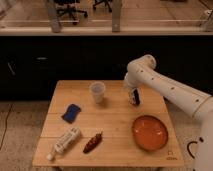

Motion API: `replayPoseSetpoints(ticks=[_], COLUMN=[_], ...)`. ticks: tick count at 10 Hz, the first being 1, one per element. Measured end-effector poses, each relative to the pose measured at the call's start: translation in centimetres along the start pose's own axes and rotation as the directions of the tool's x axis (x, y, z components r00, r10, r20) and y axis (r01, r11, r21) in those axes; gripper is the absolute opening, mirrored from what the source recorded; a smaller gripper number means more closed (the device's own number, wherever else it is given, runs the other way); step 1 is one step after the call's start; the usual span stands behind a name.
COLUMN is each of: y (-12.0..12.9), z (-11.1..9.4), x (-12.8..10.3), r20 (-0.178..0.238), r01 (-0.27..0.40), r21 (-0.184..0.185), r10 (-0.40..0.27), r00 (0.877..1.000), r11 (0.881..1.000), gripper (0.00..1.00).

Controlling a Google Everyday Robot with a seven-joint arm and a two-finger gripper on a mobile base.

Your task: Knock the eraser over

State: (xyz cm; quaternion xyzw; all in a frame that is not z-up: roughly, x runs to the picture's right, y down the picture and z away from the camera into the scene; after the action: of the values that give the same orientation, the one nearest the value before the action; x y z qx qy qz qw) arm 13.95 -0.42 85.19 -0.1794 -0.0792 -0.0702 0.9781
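Note:
The eraser [135, 99] is a small dark block with a white face, standing on the wooden table [115, 125] right of the centre, near the back. My gripper [132, 94] hangs down from the white arm [150, 75] that reaches in from the right. It is well above the table, and in the picture it partly covers the eraser's left and upper side. I cannot tell whether it touches the eraser.
A clear cup [97, 92] stands left of the eraser. A flat blue pad [71, 112] lies at the left. A white tube [65, 141] and a dark red-brown object [93, 142] lie near the front edge. An orange plate [149, 133] sits front right.

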Motion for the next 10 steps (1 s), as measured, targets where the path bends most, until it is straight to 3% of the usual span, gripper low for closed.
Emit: replayPoseSetpoints(ticks=[10], y=[-0.57], z=[0.55], x=[-0.39], r20=[0.024], r01=[0.018], r21=[0.014], r10=[-0.018], r00=[1.0], r11=[1.0], gripper=[0.0])
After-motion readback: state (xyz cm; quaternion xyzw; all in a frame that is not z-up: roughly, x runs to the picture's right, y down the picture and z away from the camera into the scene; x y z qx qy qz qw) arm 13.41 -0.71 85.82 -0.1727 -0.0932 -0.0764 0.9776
